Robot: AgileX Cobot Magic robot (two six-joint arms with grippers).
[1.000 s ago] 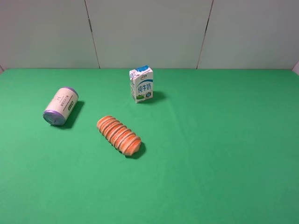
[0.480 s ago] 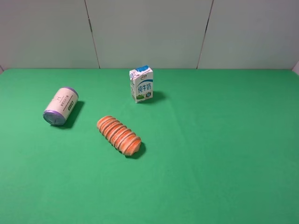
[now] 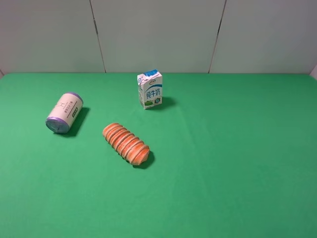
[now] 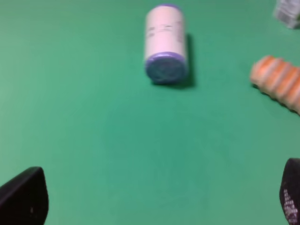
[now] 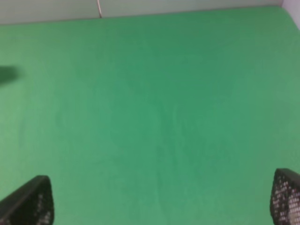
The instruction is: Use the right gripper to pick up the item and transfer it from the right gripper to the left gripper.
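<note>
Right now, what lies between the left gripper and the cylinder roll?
Only bare green table: in the left wrist view the open left gripper faces the cylinder roll with nothing in between.

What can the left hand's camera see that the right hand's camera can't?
Only the left wrist view shows the cream roll lying on its side, the orange bread loaf and a corner of the milk carton. Only the right wrist view shows the wall's edge. Both show the green table and open fingertips.

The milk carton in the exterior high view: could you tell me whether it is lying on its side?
No, the milk carton stands upright on the green table.
</note>
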